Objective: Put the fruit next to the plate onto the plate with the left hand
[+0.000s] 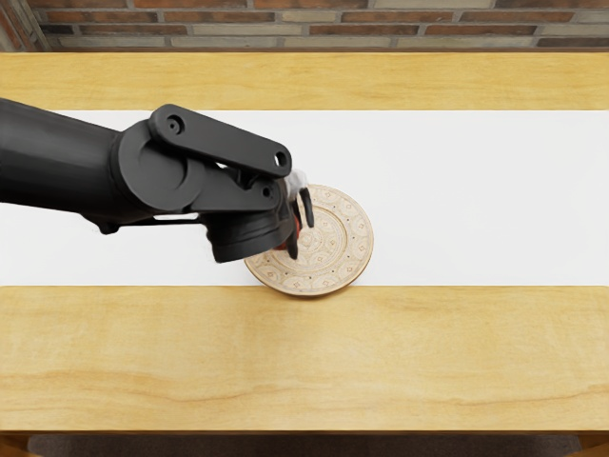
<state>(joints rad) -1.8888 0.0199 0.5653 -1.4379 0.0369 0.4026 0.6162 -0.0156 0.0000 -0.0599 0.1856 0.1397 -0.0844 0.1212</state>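
- Left arm (67, 164): entering from the left edge and reaching across the white runner (476, 190). The wrist housing is blocking most of the view of the hand.
- Left hand (285, 221): hovering over the left portion of the plate, with dark fingers (306, 208) curling downward. They are apparently clasping a small reddish object, so the hand reads as grasping rather than released.
- Fruit (297, 215): showing only as a red-orange sliver between the fingers, above the plate's left side. Its kind is not identifiable. Whether it is touching the plate or hanging clear of it cannot be told.
- Plate (335, 238): a round, pale, patterned disc, lying on the near edge of the runner and overlapping slightly onto the bare wood. Its right half is showing unobstructed.
- Table (304, 362): a light wooden top, carrying the runner and plate.
- Brick wall (381, 24): running along the far edge.
- Right arm: not appearing in view.
- Step in hand, as judged: setting the fruit down. Doing it well is likely meaning:
  - carrying it a little rightward toward the plate's centre
  - lowering until it is resting on the plate
  - uncurling the fingers slowly so it is not rolling off the left rim
  - lifting straight up without nudging the plate
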